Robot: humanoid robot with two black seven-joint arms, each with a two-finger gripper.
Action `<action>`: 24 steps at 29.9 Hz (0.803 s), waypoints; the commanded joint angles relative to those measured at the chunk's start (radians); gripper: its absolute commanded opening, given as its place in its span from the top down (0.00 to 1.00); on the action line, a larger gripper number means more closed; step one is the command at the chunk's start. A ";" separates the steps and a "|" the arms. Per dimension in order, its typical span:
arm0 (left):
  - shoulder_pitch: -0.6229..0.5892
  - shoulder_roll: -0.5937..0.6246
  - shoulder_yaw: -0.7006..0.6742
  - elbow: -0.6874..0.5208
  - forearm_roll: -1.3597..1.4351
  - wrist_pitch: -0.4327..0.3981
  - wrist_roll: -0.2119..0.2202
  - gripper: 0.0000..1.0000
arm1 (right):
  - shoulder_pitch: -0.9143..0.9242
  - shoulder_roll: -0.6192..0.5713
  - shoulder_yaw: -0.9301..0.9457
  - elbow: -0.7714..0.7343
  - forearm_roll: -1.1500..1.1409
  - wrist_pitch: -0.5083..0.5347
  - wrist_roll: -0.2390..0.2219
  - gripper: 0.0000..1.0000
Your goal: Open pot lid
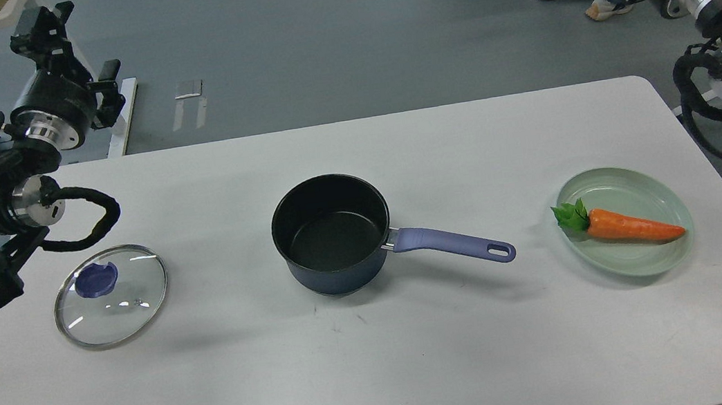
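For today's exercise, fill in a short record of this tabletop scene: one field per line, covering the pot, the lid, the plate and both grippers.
pot: open and empty, mid-table, handle pointing right
lid: flat on the table, left of the pot, apart from it
plate: pale green, right of the pot, holding a carrot
left gripper: raised beyond the table's far left corner, holding nothing, jaws unclear
right gripper: raised beyond the table's far right corner
task state: lid already off
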 commanded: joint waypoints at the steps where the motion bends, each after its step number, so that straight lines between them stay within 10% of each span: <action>1: 0.013 -0.023 -0.005 0.004 -0.032 -0.003 0.000 0.01 | -0.048 0.094 0.085 -0.115 0.112 0.008 -0.011 0.00; 24: 0.142 -0.020 -0.132 -0.009 -0.035 -0.029 0.000 0.00 | -0.252 0.360 0.394 -0.295 0.258 0.264 -0.080 0.00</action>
